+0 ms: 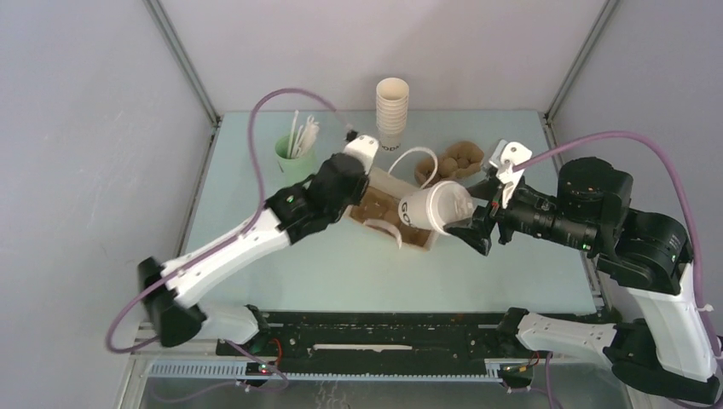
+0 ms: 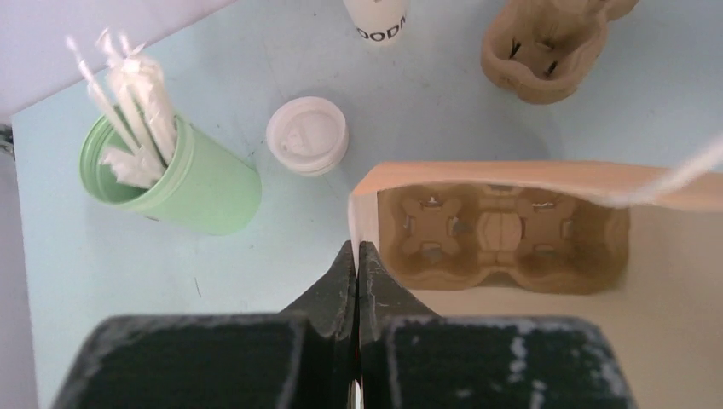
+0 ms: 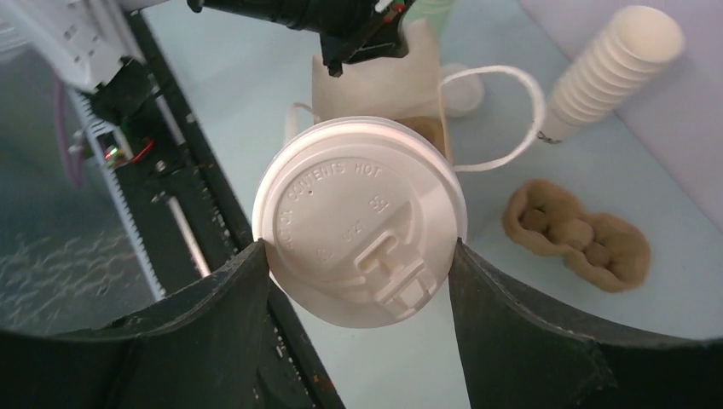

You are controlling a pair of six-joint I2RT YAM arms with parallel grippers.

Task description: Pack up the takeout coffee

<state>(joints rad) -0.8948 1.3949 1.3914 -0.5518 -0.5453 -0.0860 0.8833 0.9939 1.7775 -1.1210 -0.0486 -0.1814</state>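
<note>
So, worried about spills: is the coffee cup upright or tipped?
Tipped: the right gripper holds the takeout coffee sideways, lid facing back toward its wrist.

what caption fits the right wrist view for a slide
Right gripper grips the lidded white paper coffee cup, lid toward camera, beige paper bag beyond.

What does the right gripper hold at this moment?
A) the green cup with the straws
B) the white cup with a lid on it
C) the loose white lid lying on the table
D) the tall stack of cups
B: in the right wrist view the right gripper has one finger on each side of the lidded white cup.
</note>
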